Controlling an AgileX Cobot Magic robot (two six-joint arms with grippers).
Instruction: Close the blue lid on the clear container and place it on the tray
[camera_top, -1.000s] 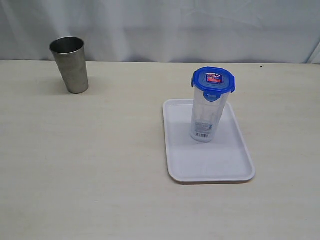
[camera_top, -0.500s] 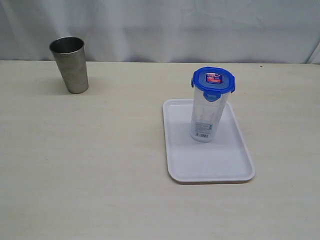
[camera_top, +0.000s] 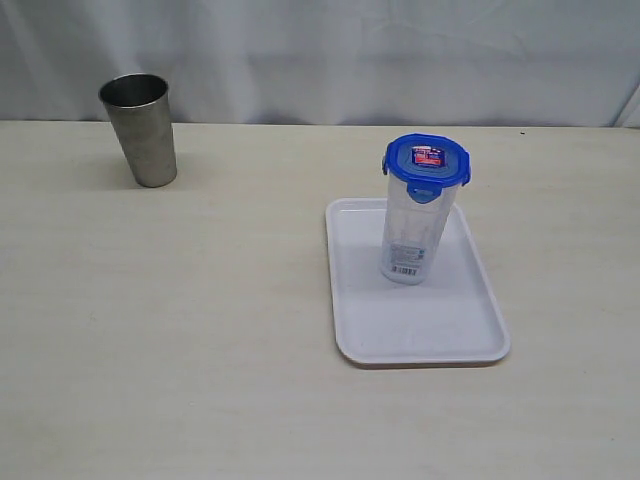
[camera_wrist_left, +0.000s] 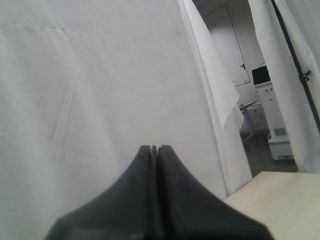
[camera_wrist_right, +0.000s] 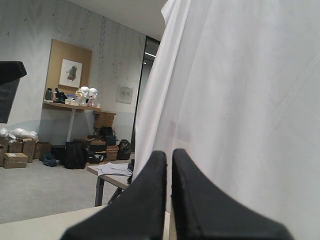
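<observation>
The clear container (camera_top: 408, 235) stands upright on the white tray (camera_top: 440, 330), toward the tray's far end, its white barcode label low on its side. The blue lid (camera_top: 427, 163) sits on top of it with the flaps down and a red-and-white sticker facing up. Neither arm appears in the exterior view. My left gripper (camera_wrist_left: 154, 148) is shut with nothing between its fingers and faces the white curtain. My right gripper (camera_wrist_right: 169, 154) is also shut and empty, pointing at the curtain and the room beyond the table.
A grey steel cup (camera_top: 140, 128) stands upright at the back left of the pale wooden table (camera_top: 180, 330). A white curtain (camera_top: 330, 55) hangs behind the table's far edge.
</observation>
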